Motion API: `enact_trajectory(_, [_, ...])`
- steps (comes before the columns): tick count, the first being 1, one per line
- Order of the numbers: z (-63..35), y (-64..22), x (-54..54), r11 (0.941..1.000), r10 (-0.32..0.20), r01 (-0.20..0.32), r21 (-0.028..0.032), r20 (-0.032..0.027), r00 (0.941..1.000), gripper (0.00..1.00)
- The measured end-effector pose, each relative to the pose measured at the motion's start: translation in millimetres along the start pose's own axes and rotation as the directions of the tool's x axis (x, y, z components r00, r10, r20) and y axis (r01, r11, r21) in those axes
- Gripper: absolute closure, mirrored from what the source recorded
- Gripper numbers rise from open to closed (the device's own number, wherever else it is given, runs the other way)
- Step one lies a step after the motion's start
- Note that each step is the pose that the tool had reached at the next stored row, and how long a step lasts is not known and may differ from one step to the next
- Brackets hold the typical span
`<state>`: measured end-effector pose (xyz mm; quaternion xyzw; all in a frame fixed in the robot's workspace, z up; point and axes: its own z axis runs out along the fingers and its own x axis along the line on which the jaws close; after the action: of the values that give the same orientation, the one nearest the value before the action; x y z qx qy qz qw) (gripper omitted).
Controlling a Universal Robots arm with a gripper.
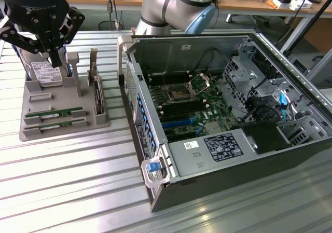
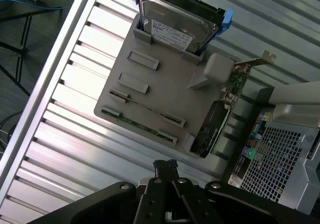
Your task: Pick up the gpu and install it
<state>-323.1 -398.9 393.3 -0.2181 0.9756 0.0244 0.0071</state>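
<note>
We see the gripper (image 1: 54, 62) (image 2: 165, 165) clenched, its fingertips pressed together on nothing, hanging above the gray tray (image 1: 31, 134) (image 2: 165, 84) at the end opposite the hard drive (image 1: 45, 73) (image 2: 175, 27). A green memory stick (image 1: 54, 123) (image 2: 136, 124) lies flat in a slot at that same end of the tray, with a second green stick (image 1: 59, 111) (image 2: 145, 106) in the next slot. The gpu, an upright dark card (image 1: 97, 99) (image 2: 212, 126), stands on the tray's side nearest the open computer case (image 1: 218, 155) (image 2: 280, 159).
</note>
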Motion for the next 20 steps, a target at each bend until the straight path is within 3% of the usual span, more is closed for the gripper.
enact_trajectory(20, [0.0,0.0,0.0,0.9977,-0.068,0.068,-0.0017,-0.003,0.9977,0.89])
